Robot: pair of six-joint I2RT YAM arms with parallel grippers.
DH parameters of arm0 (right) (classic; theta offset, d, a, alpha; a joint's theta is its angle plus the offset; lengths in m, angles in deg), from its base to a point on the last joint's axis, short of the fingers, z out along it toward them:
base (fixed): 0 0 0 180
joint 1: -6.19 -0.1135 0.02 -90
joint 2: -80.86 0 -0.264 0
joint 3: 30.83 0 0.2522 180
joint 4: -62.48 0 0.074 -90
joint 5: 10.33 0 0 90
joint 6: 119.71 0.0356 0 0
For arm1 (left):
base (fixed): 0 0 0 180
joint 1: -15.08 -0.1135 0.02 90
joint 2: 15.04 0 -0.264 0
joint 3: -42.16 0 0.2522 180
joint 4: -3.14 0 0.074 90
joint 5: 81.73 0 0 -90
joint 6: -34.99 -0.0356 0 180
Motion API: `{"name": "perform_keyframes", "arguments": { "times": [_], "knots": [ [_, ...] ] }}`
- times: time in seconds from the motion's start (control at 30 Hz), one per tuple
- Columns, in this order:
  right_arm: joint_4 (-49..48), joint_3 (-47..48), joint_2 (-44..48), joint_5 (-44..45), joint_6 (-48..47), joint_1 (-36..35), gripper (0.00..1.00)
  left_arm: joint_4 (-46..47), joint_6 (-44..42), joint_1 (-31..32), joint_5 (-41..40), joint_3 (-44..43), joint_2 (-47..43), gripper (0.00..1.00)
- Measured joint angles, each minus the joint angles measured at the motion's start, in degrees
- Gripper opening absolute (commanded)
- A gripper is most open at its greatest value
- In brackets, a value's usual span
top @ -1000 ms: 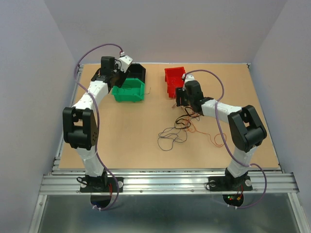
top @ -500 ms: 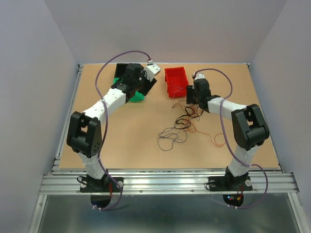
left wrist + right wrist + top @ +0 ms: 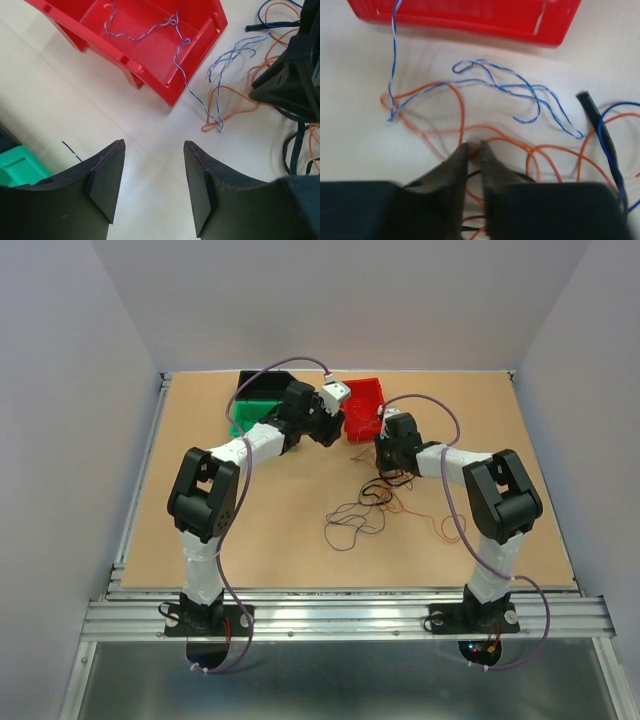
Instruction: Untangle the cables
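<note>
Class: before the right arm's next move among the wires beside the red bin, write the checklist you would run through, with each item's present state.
1. Left gripper open and empty: ok.
2. Right gripper gripping the orange wire: cannot tell; its jaws are nearly together at the wire.
3. Blue wire wholly inside the red bin: not ok; it trails over the rim onto the table.
4. Blue and orange wires apart: not ok; they cross beside the bin.
5. Grippers apart from each other: ok.

A robotics lab cell: bare grey walls (image 3: 330, 300) beyond the left claw (image 3: 154, 150), bench (image 3: 270, 510) beneath it, aluminium mounting rail (image 3: 340, 615).
</note>
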Motion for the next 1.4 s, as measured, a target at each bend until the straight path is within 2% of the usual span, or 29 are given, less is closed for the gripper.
{"name": "perform_keyframes", "arguments": {
  "times": [0.03,0.17,0.27,0.33,0.37,0.4,0.43,0.47,0.6,0.7,0.8,0.83,0.97,1.07,1.27,1.4],
  "knots": [
    [0.00,-0.57,0.26,0.28,0.33,-0.31,0.01,0.85,0.22,0.07,-0.04,1.16,-0.22,0.61],
    [0.83,-6.34,5.27,2.19,2.08,-1.18,0.01,2.67,0.44,0.11,-0.55,5.11,-0.96,0.61],
    [4.57,-12.96,14.36,4.04,3.74,-2.32,0.00,3.39,0.57,0.11,-0.66,7.72,-2.43,0.61],
    [7.10,-16.74,23.76,5.22,4.98,-3.63,0.01,3.82,0.59,0.11,-0.63,8.39,-3.23,0.61],
    [7.63,-18.45,29.20,6.10,5.49,-4.42,0.05,4.13,0.61,0.11,-0.55,8.46,-3.50,0.61],
    [8.04,-19.02,32.65,6.47,5.90,-5.03,0.13,4.66,0.63,0.13,-0.50,8.57,-3.78,0.61],
    [8.39,-19.56,36.00,6.84,6.29,-5.60,0.25,5.01,0.63,0.15,-0.48,8.63,-3.91,0.61],
    [8.46,-20.02,39.91,7.45,6.75,-6.25,0.42,5.57,0.66,0.26,-0.46,8.74,-4.09,0.61],
    [8.41,-20.76,47.84,10.23,7.98,-7.54,0.55,6.88,0.72,0.72,-0.46,8.94,-4.11,0.61],
    [8.09,-20.96,46.18,12.37,8.15,-7.52,0.59,7.17,0.70,1.53,-0.59,9.20,-4.11,0.62],
    [6.45,-20.65,39.21,13.84,6.99,-7.52,0.67,7.19,0.57,2.71,-1.18,9.09,-4.09,0.62],
    [6.01,-20.11,35.95,14.19,6.56,-7.52,0.75,7.06,0.50,3.26,-1.55,8.98,-4.07,0.63],
    [5.01,-15.85,23.98,14.93,4.72,-7.13,0.76,6.36,-0.37,6.38,-5.14,5.97,-1.88,0.64],
    [3.56,-13.14,19.17,15.17,4.22,-6.34,0.76,6.25,-1.22,8.81,-8.44,4.39,0.55,0.65],
    [-0.92,-12.81,19.56,17.51,4.96,-3.61,0.76,3.98,-1.57,11.43,-13.16,-1.42,8.85,0.65],
    [-4.13,-15.04,25.27,19.93,5.88,-2.21,0.77,2.47,-1.40,11.45,-15.34,-3.06,12.24,0.64]
  ]
}}
